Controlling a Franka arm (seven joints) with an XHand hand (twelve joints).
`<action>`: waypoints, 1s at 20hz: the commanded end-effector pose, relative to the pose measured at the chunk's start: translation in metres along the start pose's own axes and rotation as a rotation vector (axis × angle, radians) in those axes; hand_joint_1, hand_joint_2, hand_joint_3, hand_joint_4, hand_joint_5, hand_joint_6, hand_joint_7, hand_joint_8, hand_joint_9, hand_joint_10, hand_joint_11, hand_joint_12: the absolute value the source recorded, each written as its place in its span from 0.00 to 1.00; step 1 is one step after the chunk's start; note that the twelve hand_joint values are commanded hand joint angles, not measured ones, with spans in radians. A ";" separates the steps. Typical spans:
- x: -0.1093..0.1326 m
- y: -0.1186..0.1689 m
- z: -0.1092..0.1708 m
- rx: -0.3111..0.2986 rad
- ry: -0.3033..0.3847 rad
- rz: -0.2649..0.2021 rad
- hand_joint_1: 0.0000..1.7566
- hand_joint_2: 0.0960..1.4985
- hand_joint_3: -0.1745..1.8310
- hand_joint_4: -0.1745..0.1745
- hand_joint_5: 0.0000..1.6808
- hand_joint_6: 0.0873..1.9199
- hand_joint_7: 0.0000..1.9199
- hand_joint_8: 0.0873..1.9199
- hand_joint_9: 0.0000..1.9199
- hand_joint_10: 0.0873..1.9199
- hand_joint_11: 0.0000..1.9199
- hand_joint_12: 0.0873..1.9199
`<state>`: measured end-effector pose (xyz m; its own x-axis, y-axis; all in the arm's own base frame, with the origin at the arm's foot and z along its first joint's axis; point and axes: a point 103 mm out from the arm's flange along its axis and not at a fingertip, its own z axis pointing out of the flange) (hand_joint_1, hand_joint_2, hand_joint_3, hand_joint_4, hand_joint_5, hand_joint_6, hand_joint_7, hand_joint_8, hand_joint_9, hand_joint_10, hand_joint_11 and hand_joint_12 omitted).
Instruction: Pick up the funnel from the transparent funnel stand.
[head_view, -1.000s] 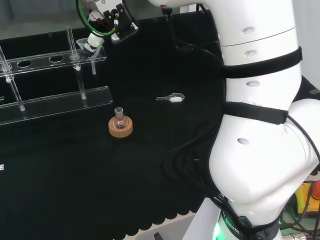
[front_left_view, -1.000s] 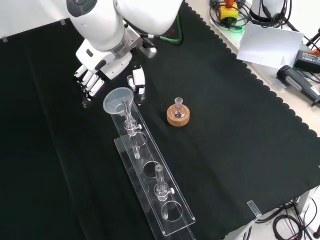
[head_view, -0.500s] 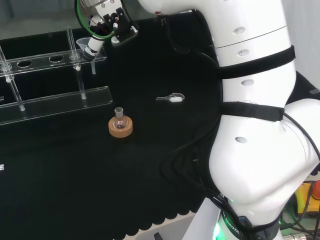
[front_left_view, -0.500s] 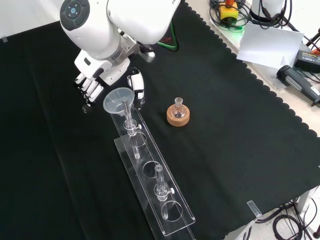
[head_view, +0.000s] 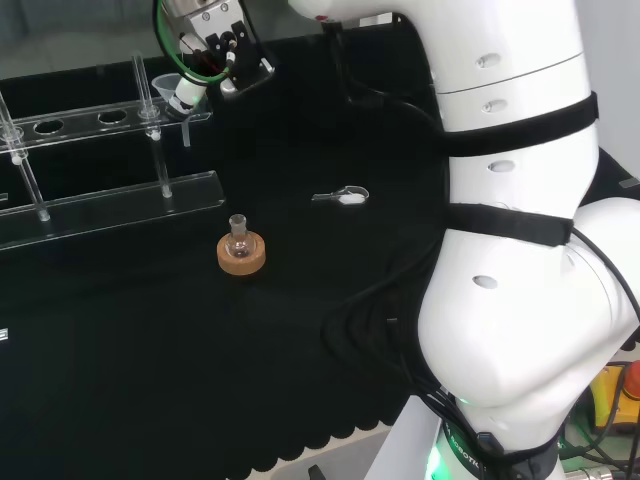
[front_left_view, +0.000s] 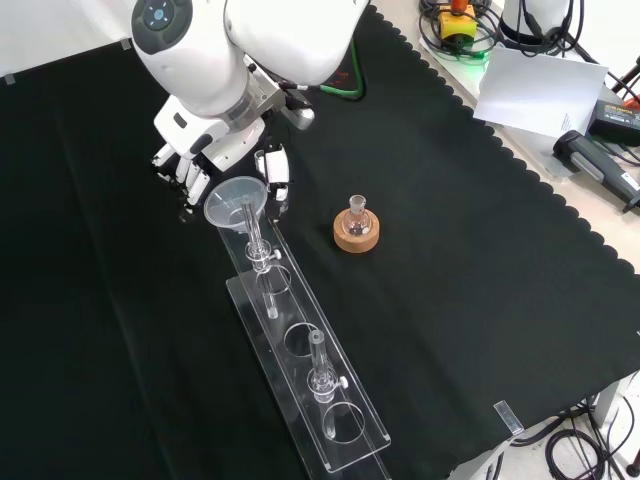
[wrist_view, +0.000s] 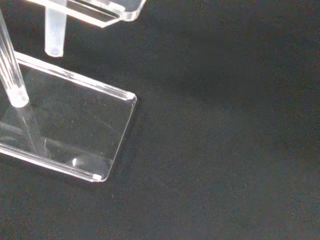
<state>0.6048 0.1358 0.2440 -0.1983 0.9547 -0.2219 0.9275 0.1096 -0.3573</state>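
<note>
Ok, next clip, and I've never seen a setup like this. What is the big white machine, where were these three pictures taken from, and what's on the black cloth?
The big white shapes are one robot arm ending in a black and white hand. One picture looks over the arm from behind, one looks down from in front, and one comes from a camera at the wrist. On the cloth stands a clear funnel stand with a funnel seated in its end hole. Nearby are a small flask on a cork ring and a small spoon. The hand is close beside the funnel, its fingers on either side of the rim, not closed on it; the funnel sits in the stand.
</note>
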 end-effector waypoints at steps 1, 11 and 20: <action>-0.005 -0.002 -0.002 -0.041 0.026 0.009 0.35 0.39 0.31 0.50 0.40 0.00 0.48 0.20 0.39 0.25 0.00 0.78; -0.015 -0.005 -0.001 -0.083 0.061 0.020 0.37 0.39 0.33 0.49 0.42 0.00 0.52 0.20 0.41 0.23 0.00 0.79; -0.014 -0.002 -0.001 -0.061 0.100 0.015 0.37 0.38 0.35 0.48 0.37 0.00 0.50 0.19 0.42 0.21 0.00 0.78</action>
<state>0.6055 0.1216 0.2507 -0.1542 0.9765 -0.1505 0.9536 0.1072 -0.2813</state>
